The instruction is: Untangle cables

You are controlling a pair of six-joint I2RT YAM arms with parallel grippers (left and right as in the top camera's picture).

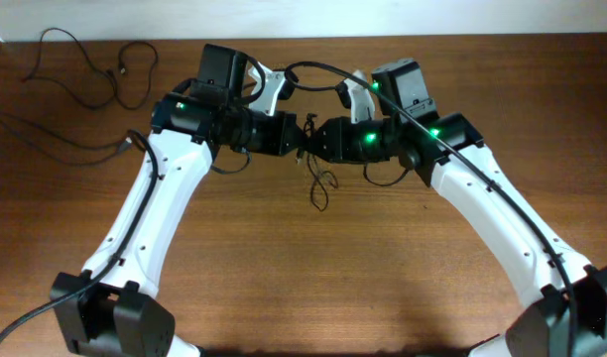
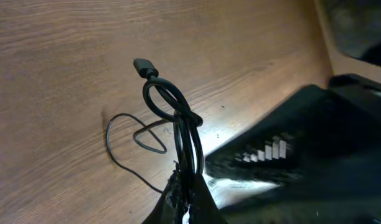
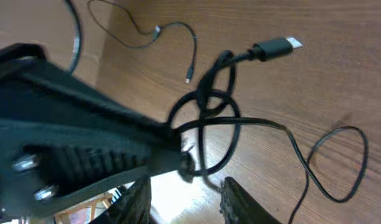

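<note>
At 12 o'clock over the table [image 1: 313, 278], the knot of cables [image 2: 187, 143] could pull tighter if your right gripper [image 3: 185, 186] closes on a wrong loop, or it could slip from the left gripper [image 2: 183, 202]. Both reach inward, nose to nose. The left one is clenched on the cables. The right one, at 3 o'clock of the knot, has its jaws apart and holds nothing.

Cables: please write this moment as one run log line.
stage: untangling | left gripper: shut on knotted cable | right gripper: open, near knot | other cables: lying loose, far left

White arm links [image 1: 150, 208]; black joints [image 1: 259, 132] with green lights [image 1: 367, 138] (thick black wiring [image 1: 482, 183] alongside); matte black right gripper [image 3: 187, 200]
</note>
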